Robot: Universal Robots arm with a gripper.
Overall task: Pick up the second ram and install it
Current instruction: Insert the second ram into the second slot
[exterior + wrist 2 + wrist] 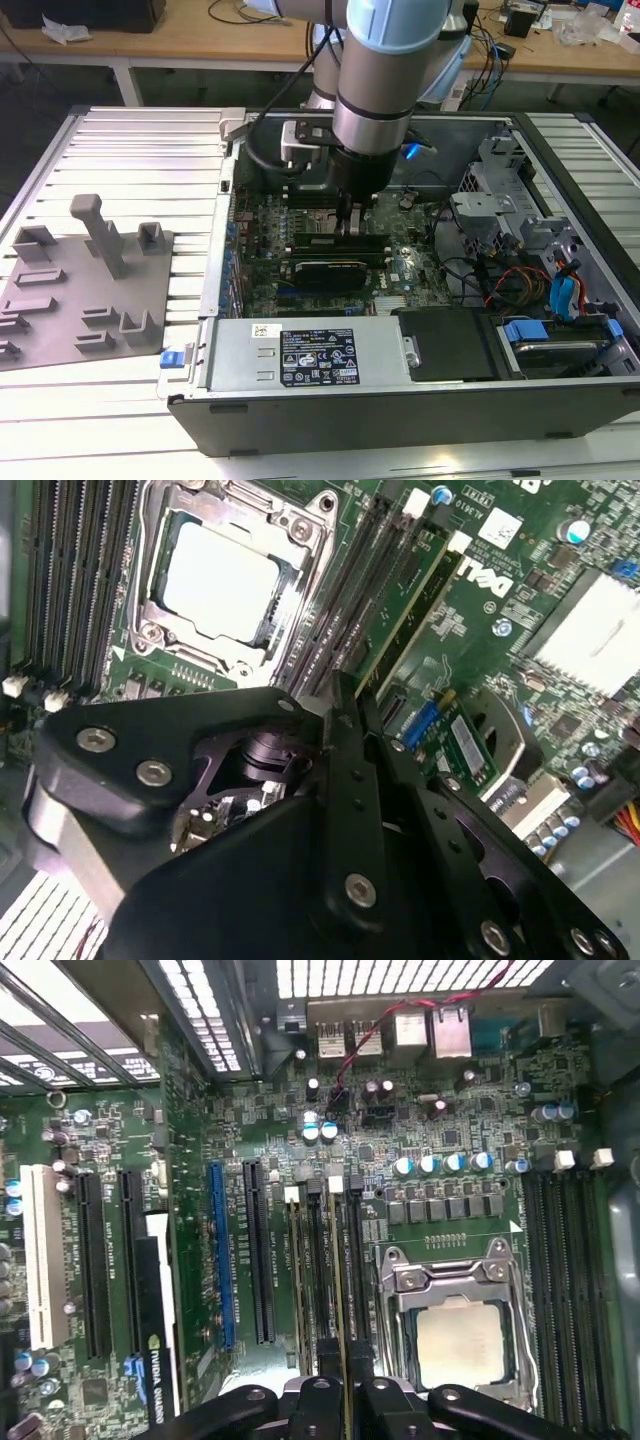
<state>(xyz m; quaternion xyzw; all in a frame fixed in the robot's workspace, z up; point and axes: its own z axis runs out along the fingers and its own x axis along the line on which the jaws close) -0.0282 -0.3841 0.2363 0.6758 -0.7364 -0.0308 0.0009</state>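
Observation:
The second ram [415, 595] is a thin green stick standing on edge in a black slot beside the processor socket [225, 585]. In the first wrist view the second ram [339, 1280] runs as a narrow line between the slots, next to the socket [460, 1330]. My gripper [345, 685] is shut on its middle, one black finger on each side. The same grip shows in the first wrist view, gripper [343, 1365]. In the exterior view my gripper [348, 228] reaches down inside the open computer case onto the ram [335, 242] on the motherboard.
A black graphics card [330, 270] lies just in front of the ram slots. The power supply [310, 355] and the drive cage with cables [530, 270] fill the case's near and right sides. A grey fixture tray [80, 290] lies on the table at the exterior view's left.

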